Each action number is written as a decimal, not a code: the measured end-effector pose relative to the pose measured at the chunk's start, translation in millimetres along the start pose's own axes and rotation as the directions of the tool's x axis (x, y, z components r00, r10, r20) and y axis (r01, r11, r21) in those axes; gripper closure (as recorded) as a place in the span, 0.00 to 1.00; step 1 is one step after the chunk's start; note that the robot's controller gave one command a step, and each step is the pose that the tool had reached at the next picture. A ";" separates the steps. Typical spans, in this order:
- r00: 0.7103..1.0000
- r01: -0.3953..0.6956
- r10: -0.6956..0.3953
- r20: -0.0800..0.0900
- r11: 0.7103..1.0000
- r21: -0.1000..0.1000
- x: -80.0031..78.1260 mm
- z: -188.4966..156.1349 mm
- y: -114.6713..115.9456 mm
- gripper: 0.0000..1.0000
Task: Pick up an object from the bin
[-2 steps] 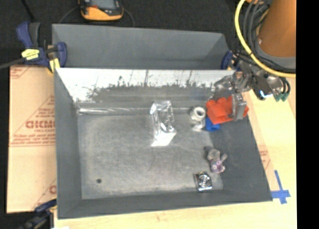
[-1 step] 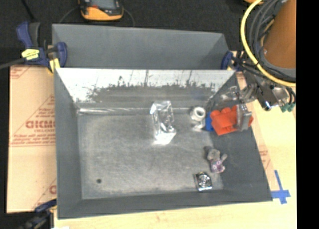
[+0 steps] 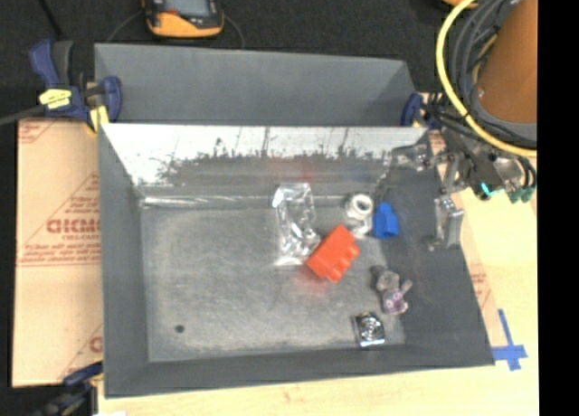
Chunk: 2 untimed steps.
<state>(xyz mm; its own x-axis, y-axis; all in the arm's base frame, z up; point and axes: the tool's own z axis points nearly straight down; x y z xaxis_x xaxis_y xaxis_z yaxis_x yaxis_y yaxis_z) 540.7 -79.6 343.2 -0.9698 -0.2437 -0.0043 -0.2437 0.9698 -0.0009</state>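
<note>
Camera view | fingers (image 3: 447, 224) hanging just right of blue block (image 3: 386, 221), spread: cannot tell | nothing lifted, whole pick remaining

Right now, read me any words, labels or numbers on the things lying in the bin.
None can be read.
The orange block, blue block, white roll, clear plastic bag, purple-grey thing and shiny metal piece show no legible print; any marks on them are too small to tell.

- Left of and below the orange block (image 3: 334, 253), the bin floor (image 3: 199, 288) lies bare.
- Crumpled clear bag (image 3: 294, 224) touches the block's left side.
- White ring (image 3: 360, 207) and blue block (image 3: 386, 221) crowd its upper right.
</note>
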 end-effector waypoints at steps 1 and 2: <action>0.994 0.111 -0.111 -0.009 0.994 -0.006 52.0 169.5 56.0 0.00; 0.978 0.210 -0.210 -0.001 0.978 0.000 60.1 261.7 17.0 0.00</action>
<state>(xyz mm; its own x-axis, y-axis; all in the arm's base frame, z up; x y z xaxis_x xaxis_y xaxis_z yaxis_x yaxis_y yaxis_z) 479.4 -77.7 81.2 -0.8970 -0.4419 -0.0035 -0.4419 0.8971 -0.0013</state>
